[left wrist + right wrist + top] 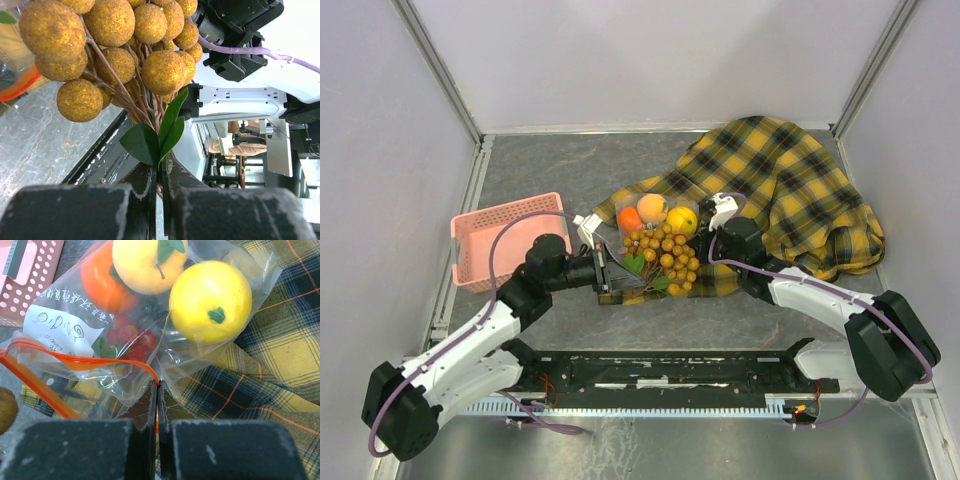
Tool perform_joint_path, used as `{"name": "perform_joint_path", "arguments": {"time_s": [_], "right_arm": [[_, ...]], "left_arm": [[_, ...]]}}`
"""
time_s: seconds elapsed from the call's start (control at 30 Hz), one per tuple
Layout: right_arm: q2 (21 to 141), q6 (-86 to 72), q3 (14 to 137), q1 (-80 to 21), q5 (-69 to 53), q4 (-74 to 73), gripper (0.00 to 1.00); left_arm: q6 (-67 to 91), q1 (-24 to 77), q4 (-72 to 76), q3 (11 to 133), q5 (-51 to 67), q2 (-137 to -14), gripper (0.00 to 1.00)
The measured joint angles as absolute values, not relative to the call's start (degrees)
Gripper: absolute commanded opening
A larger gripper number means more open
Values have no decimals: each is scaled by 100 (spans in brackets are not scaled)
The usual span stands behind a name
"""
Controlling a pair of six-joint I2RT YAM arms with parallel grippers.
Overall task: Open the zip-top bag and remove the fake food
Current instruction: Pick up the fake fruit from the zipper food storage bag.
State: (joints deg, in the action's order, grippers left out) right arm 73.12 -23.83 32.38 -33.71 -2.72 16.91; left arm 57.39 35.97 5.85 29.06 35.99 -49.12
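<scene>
The left tool [160, 171] is pressed together on the green leaves [145, 142] and stem of the longan bunch [120, 60]. Its rough tan-gold balls hang on brown twigs just beyond the fingertips. The right tool [157, 390] is pinched shut on the edge of the zip-top bag [190, 357], right where the red-orange zip strip [100, 361] ends.

The bag lies between the two tools, resting on the near-left edge of a rumpled yellow-black plaid cloth [790, 190]. Its plastic is clear and crinkly, with a white label [60, 322]. Inside it are a smooth round yellow fruit [210, 302], a paler one [147, 262], an orange fruit [100, 285] and dark red berries [132, 335].

The surface [560, 170] is mottled grey. A perforated pink basket [485, 250] sits at its left, and pale walls [650, 60] close in the space.
</scene>
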Motion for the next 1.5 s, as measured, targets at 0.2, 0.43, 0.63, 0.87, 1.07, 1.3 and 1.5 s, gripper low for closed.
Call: {"name": "perform_joint_path", "arguments": {"time_s": [0.2, 0.43, 0.63, 0.87, 1.07, 1.3, 1.5], "right_arm": [[7312, -2416, 3223, -3347, -305, 1708, 2], [7312, -2421, 3221, -3330, -349, 1710, 2], [7312, -2423, 3221, -3326, -395, 1710, 2], [7312, -2423, 3221, -3326, -410, 1712, 2], [7312, -2423, 3221, -3321, -412, 1710, 2], [7312, -2423, 3221, -3321, -429, 1710, 2], [7312, -2423, 3218, -3304, -449, 1710, 2]], "left_arm": [[5319, 3347, 56, 3214, 3715, -4880, 3], [5063, 3028, -110, 3450, 3778, -4882, 3], [4936, 2845, -71, 3542, 3789, -4954, 3], [4805, 2622, 25, 3544, 3653, -4971, 3], [4652, 2383, 38, 3544, 3291, -4921, 3], [4945, 1861, 705, 3227, 3374, -4862, 3], [5841, 1175, 1669, 2447, 3885, -5186, 3]]}}
